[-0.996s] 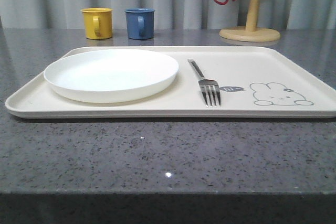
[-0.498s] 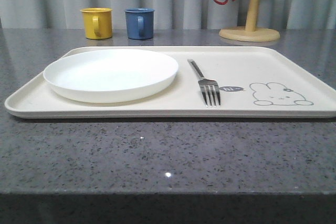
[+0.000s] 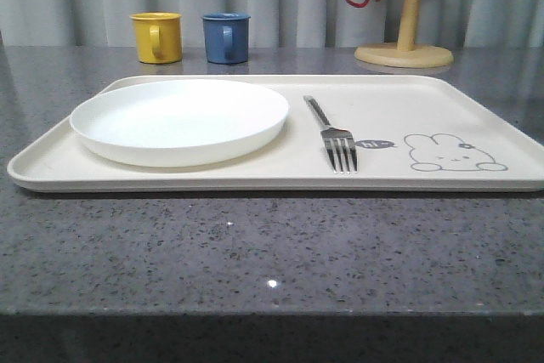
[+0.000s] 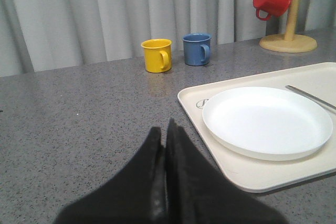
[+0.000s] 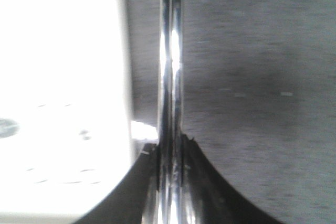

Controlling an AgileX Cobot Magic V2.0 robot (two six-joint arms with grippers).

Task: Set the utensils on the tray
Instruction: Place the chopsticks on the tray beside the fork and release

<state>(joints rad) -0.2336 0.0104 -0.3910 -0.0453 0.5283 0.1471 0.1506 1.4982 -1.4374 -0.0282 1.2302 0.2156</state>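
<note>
Already on the tray [image 3: 476,112]: plate [image 3: 180,119] at its left end, fork [image 3: 334,137] just beside the rabbit drawing [image 3: 453,152]. Right gripper [image 5: 170,153] clamped on slim shiny metal, probably the chopsticks [image 5: 170,56], just off the tray's edge. Left gripper [image 4: 165,140] closed, empty, beside the tray. Apparently mid-carry; next, lowering onto bare tray, then releasing.

Left tool [image 4: 167,129] closed and empty; right tool [image 5: 170,148] clamps chopsticks [image 5: 170,66].
</note>
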